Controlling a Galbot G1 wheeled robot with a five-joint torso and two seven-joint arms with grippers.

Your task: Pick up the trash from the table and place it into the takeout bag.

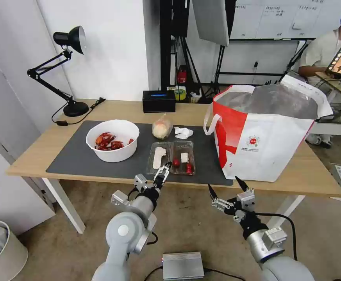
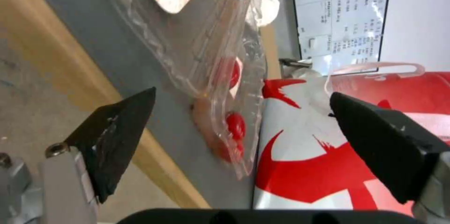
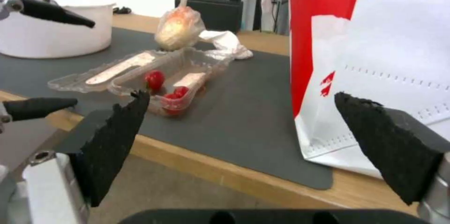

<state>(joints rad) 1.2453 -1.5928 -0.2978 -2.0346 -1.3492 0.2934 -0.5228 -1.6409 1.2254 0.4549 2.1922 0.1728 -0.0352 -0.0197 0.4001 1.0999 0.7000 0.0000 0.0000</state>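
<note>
2 grippers spread wide: left gripper (image 1: 164,170) at the clear tray (image 1: 171,157), right gripper (image 1: 225,188) beside the takeout bag (image 1: 266,132)

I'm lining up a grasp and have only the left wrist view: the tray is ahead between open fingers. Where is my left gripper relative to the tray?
Observer: In the head view, the left gripper is at the near edge of the clamshell tray, about at its middle fold.
Operator: And the right arm?
Observer: The right gripper is open, off the near edge of the table, in front of the takeout bag.
Operator: What other trash is out?
Observer: The white bowl of shells is left of the tray. The bun bag and the tissue lie behind it.
</note>
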